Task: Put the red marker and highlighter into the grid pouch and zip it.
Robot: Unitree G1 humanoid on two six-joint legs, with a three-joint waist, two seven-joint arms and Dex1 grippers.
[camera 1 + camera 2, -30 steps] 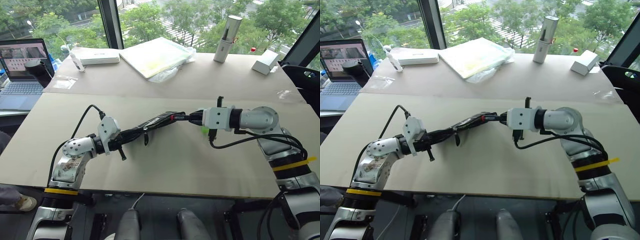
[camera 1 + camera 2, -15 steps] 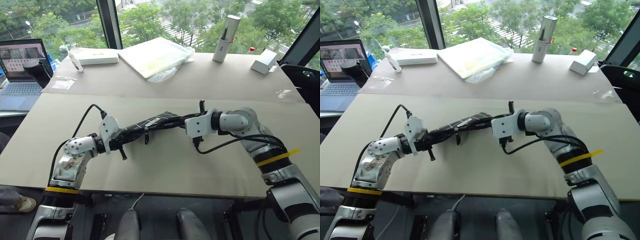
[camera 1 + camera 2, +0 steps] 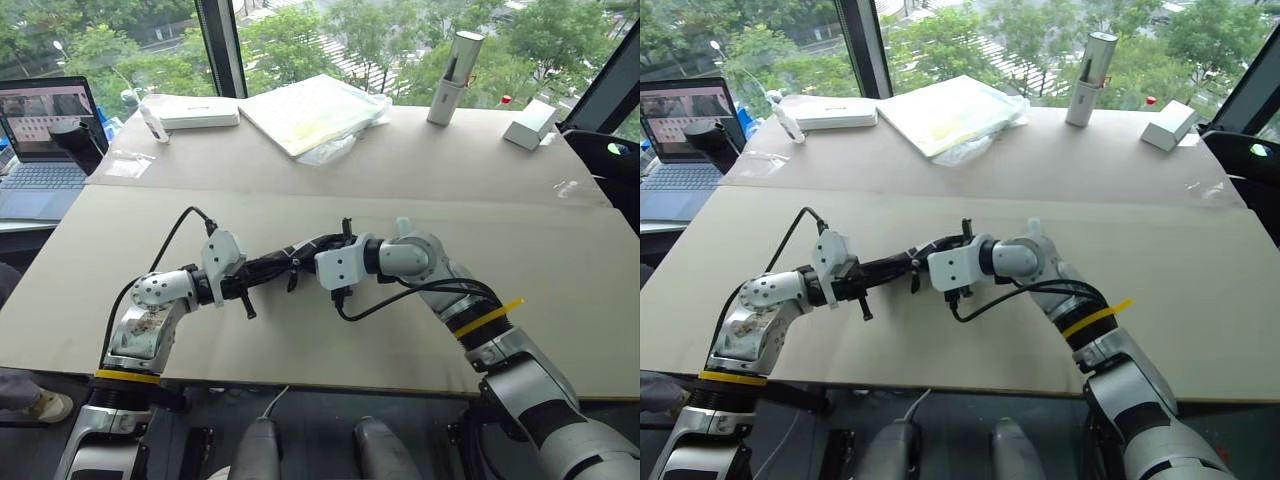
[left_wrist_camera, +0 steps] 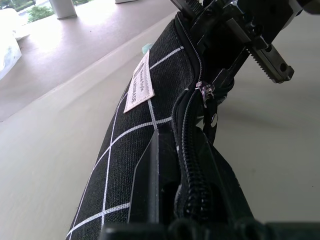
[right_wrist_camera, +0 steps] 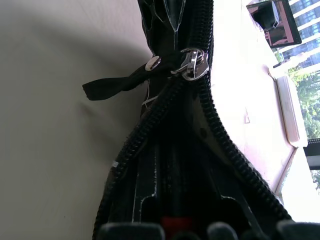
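While the left gripper (image 3: 262, 272) stays clamped on one end of the grid pouch (image 4: 145, 125) above the table (image 3: 330, 330), the right gripper (image 3: 322, 262) sits slightly open inside its mouth. Loading appears underway; zipping follows, requiring withdrawal, then catching the zipper pull (image 5: 192, 64).
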